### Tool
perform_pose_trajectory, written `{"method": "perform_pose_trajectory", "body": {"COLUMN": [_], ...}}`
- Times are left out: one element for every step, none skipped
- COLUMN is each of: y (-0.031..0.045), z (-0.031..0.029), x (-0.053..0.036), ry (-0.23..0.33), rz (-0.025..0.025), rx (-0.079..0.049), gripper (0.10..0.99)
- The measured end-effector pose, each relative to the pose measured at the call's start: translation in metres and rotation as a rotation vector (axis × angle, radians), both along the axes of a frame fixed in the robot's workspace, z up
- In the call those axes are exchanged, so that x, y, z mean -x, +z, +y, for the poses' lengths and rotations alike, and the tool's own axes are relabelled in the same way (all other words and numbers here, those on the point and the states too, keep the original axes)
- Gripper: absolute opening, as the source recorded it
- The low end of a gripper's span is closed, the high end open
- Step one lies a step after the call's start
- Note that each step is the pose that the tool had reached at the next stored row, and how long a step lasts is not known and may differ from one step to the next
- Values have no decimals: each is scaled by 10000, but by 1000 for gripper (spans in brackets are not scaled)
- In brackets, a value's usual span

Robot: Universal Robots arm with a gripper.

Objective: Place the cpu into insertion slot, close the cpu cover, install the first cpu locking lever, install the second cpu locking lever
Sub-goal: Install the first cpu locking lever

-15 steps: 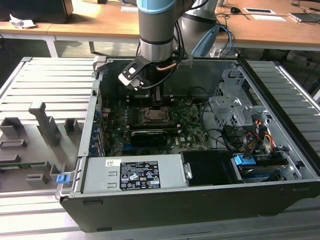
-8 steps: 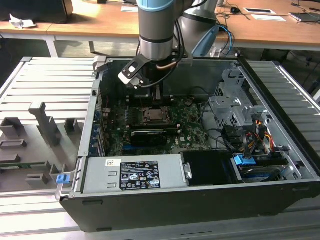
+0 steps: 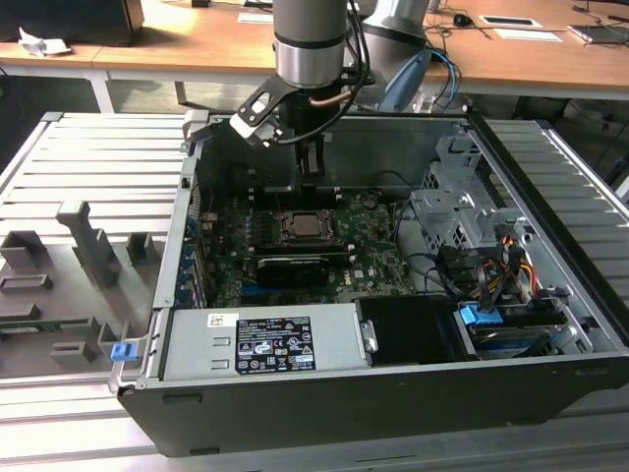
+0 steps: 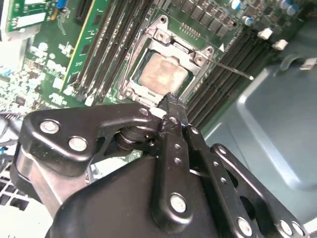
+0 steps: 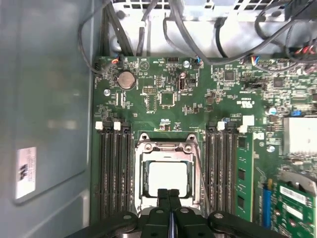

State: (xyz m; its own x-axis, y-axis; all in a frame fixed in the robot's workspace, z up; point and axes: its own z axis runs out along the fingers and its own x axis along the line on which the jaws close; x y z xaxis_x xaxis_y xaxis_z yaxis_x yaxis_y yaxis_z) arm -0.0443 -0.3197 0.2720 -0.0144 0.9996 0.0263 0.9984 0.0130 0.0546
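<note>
The cpu (image 5: 168, 177) lies in the insertion slot (image 5: 140, 198), its pale silvery face up, also seen in the second wrist view as cpu (image 4: 162, 74). The cpu cover (image 5: 166, 148) lies flat around it as a silvery frame. A thin wire locking lever (image 4: 233, 69) sticks out sideways over the memory slots. My gripper (image 5: 168, 194) is shut with nothing between its fingers, and its tips hang just above the socket's edge; the second wrist view shows the gripper (image 4: 171, 99) the same way. In the exterior view the gripper (image 3: 311, 177) hangs over the insertion slot (image 3: 305, 226) inside the open case.
Black memory slots (image 5: 114, 173) flank the socket on both sides. A long black card (image 3: 293, 265) lies just in front of it. The power supply (image 3: 260, 344), drive cage (image 3: 462, 211) and cable bundle (image 3: 462, 270) fill the case. The case wall (image 5: 44, 124) is close by.
</note>
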Motion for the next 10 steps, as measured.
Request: {"method": "perform_pose_trajectory", "body": {"y": [0,0,0,-1,0,-1,-2,-2,-3,-2], "z": [0,0,0,0,0,0,1,1,1,1], "x": [0,0,0,0,0,0,0,0,-1,-2], "ry": [29,133,264,420,502,553,617,700,807,895], "rz": [0,3,4,23,39,46,48,49,48,48], "rx": [-1,0,3,7,8,9,8,9,3,-1], "gripper": [106,106,106,106,106,106,106,106,106,106]}}
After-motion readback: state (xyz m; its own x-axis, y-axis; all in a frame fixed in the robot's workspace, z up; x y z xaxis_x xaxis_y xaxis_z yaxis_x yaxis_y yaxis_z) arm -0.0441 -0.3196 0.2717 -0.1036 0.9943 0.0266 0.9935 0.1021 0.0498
